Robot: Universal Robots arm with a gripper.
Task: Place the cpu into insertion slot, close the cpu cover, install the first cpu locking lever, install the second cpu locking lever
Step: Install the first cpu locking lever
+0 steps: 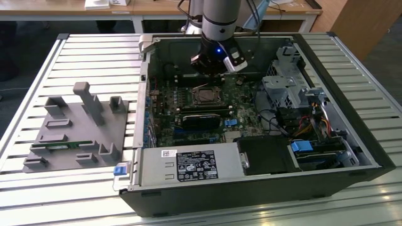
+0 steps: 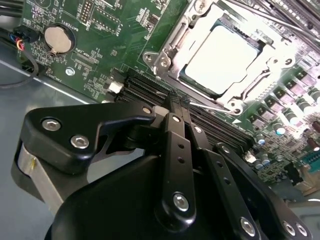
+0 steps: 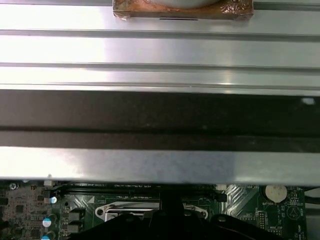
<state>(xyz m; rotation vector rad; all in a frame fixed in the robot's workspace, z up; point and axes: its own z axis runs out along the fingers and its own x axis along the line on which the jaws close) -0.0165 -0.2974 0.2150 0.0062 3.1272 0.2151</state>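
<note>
Claw [image 2: 179, 102] pinched together beside covered cpu [image 2: 223, 56].

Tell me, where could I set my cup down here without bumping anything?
The slatted table lies bare behind the grey fixture block, and along the front edge. Inside the computer case it is crowded: boards, cables, drive cages, with the gripper above the cpu.

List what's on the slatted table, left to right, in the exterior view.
Grey fixture block → blue latch tab → black-labelled power supply → cpu in its slot → blue-tabbed drive bay → case's side wall.
</note>
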